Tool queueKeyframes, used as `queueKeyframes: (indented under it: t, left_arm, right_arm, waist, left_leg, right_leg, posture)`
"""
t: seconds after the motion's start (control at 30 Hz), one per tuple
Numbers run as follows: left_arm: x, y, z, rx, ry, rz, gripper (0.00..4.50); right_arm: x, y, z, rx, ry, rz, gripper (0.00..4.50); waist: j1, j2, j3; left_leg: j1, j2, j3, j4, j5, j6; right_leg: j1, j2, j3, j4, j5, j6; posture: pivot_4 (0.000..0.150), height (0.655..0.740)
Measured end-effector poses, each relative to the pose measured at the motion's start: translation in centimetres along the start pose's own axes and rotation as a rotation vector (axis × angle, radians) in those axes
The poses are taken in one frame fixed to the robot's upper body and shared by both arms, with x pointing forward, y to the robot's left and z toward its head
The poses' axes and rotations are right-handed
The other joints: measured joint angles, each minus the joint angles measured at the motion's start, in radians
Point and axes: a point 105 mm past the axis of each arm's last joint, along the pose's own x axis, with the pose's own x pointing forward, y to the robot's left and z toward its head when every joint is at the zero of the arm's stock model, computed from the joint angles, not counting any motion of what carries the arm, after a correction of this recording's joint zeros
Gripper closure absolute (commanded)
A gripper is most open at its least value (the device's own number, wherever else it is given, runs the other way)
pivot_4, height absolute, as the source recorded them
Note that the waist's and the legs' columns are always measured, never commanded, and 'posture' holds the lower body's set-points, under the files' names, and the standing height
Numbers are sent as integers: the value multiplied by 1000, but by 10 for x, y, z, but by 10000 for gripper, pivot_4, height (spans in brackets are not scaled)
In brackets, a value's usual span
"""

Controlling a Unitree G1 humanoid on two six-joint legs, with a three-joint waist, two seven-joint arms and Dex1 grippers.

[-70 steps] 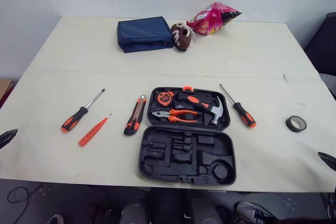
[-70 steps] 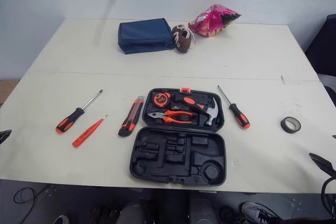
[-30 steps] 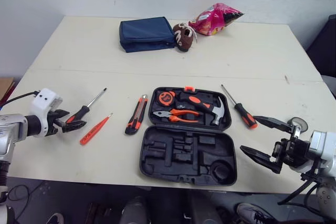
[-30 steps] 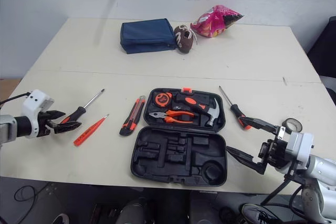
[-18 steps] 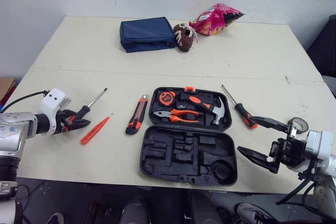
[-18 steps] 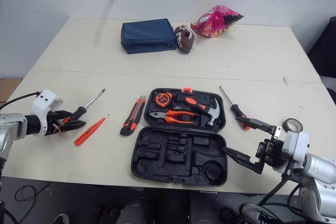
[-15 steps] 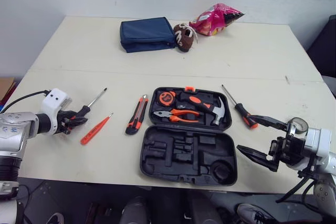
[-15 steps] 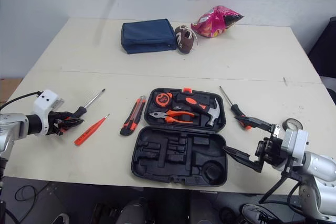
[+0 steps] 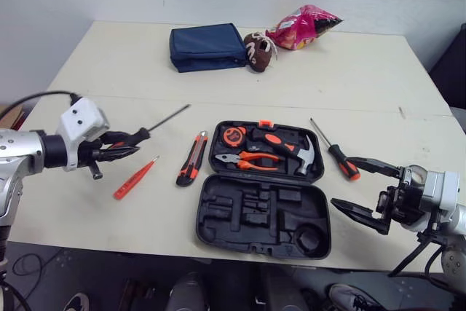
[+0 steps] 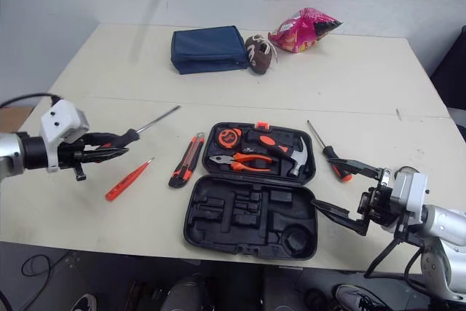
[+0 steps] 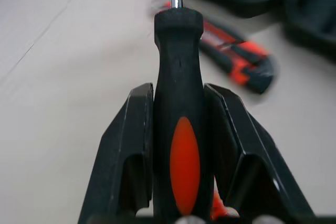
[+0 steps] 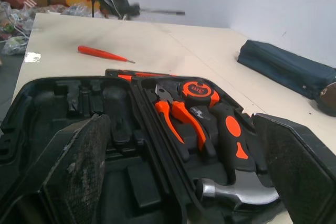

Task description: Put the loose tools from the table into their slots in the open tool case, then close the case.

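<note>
**A:** where's the left claw point(image 9: 125, 145) at?

**B:** clamped on the black-and-orange screwdriver point(image 9: 141, 135), holding it over the counter point(image 9: 87, 71), left of the open tool case point(image 9: 240, 213).

**A:** and the right claw point(image 9: 362, 189)?

**B:** spread wide, gripping nothing, just right of the case. The utility knife point(image 9: 191, 158) and the other screwdriver point(image 9: 337, 155) lie beside the case.

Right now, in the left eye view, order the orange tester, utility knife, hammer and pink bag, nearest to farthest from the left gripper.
From the left gripper:
1. orange tester, just beside it
2. utility knife, left of the case
3. hammer, inside the case
4. pink bag, far back, right side
</note>
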Motion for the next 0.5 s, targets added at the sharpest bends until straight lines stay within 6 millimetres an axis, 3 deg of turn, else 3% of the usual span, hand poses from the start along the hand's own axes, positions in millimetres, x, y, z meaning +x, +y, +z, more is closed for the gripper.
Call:
queueKeyframes:
  t: [0.1,0.23,0.5]
  left_arm:
    - [17,-20,15,55,-12,-144,37222]
    - [50,-51,57,210,-40,-348,37222]
    - [102,-84,61,243,34,-476,37222]
  right_arm:
    - [-7,-3,-6,19,29,-9,0]
    - [-18,-5,-10,20,69,-11,0]
    - [-26,3,-15,59,106,12,0]
  waist:
    - [0,0,0]
    - [6,0,0]
    - [-2,0,0]
  left_leg:
    - [0,0,0,1,0,0]
    - [0,-2,0,1,0,0]
    - [3,-2,-2,1,0,-1]
  right_leg:
    - [0,2,0,0,0,0]
    - [0,8,4,-1,0,2]
    - [0,16,18,1,0,3]
  posture:
    - [1500,7400]
    - [1500,7400]
    - [1500,7400]
